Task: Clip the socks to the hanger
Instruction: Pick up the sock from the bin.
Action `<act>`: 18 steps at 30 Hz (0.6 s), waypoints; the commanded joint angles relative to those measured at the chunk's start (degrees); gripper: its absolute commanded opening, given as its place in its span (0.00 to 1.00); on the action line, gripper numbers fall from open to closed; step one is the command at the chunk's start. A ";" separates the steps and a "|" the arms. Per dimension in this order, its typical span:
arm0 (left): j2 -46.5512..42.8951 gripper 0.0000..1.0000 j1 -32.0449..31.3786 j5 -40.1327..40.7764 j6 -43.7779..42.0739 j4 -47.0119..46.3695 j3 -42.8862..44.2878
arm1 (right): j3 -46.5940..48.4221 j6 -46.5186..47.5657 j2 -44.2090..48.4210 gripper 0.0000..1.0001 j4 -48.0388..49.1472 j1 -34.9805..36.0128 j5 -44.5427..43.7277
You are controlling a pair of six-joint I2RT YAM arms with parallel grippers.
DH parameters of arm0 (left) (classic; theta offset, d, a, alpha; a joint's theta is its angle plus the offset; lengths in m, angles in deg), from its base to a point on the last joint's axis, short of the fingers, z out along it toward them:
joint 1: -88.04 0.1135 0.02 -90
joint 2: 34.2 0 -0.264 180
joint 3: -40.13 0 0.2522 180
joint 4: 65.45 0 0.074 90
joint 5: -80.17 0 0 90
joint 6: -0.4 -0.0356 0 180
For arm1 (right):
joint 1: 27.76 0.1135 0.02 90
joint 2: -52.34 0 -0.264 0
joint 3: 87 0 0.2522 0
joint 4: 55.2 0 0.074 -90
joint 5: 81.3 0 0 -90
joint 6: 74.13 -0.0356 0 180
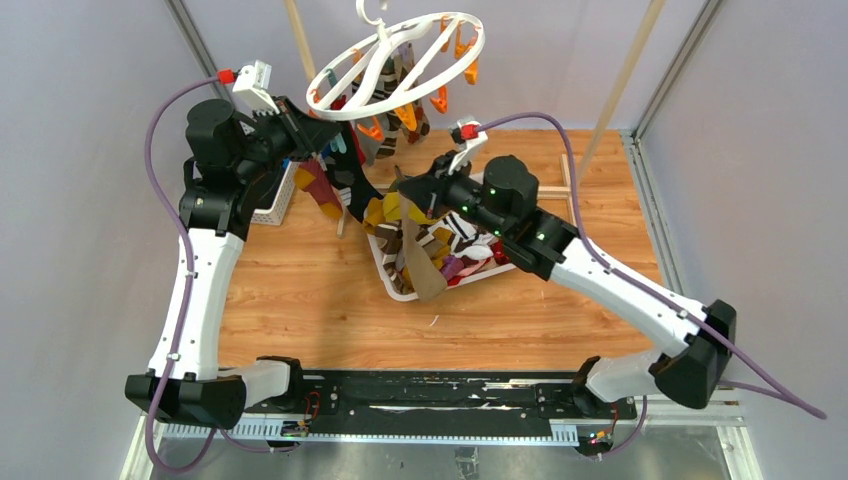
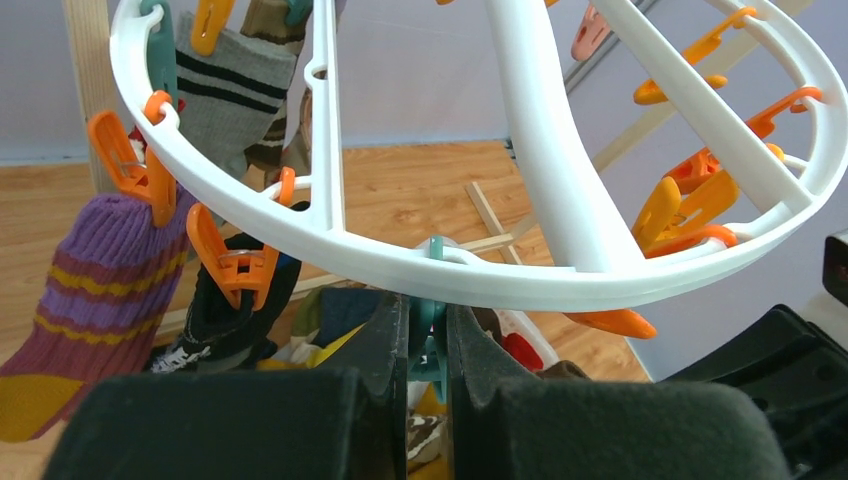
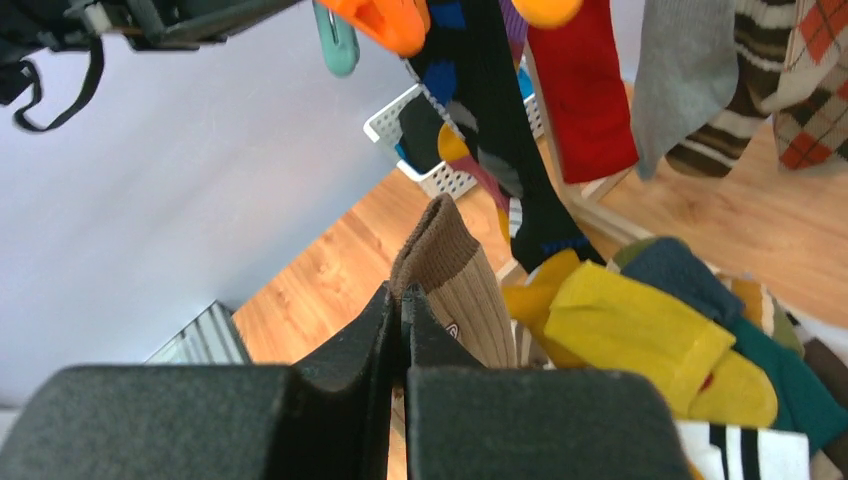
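The round white hanger (image 1: 400, 65) hangs at the back with orange clips and several socks clipped on. In the left wrist view its ring (image 2: 520, 285) passes just above my fingers. My left gripper (image 2: 428, 330) is shut on a teal clip (image 2: 432, 318) that hangs under the ring; in the top view this gripper (image 1: 333, 138) is at the hanger's left edge. My right gripper (image 3: 403, 300) is shut on the cuff of a tan and brown sock (image 3: 465, 285). It holds that sock (image 1: 420, 262) up over the sock basket (image 1: 392, 280), below the hanger.
The white basket holds a heap of loose socks (image 3: 640, 335). A second white lattice basket (image 1: 275, 205) stands at the back left. A purple striped sock (image 2: 95, 285), a grey striped sock (image 2: 230, 95) and a red sock (image 3: 580, 90) hang from clips. Wooden posts (image 1: 625, 70) rise behind.
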 commanded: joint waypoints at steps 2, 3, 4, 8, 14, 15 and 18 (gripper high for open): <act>-0.55 0.00 -0.14 0.98 1.34 0.51 -1.27 | 3.32 5.24 -6.94 0.00 7.72 5.69 -11.53; -0.71 0.00 -0.11 1.15 1.36 0.43 -1.53 | 3.56 6.24 -8.11 0.00 9.55 6.70 -13.28; -0.73 0.00 -0.10 1.29 1.42 0.33 -1.92 | 4.18 6.84 -9.43 0.00 10.80 7.47 -14.41; -1.10 0.00 -0.40 2.06 1.26 0.36 -3.02 | 7.47 9.96 -14.13 0.00 11.98 9.91 -18.64; -1.50 0.00 -1.23 4.52 1.25 0.49 -4.39 | 9.59 10.44 -17.59 0.00 14.47 10.79 -22.82; -1.53 0.00 -1.38 5.04 1.32 0.49 -4.56 | 10.15 10.38 -18.09 0.00 14.57 10.86 -23.00; -1.03 0.00 -2.21 5.80 1.28 0.85 -4.59 | 11.70 10.48 -19.55 0.00 14.96 11.16 -23.39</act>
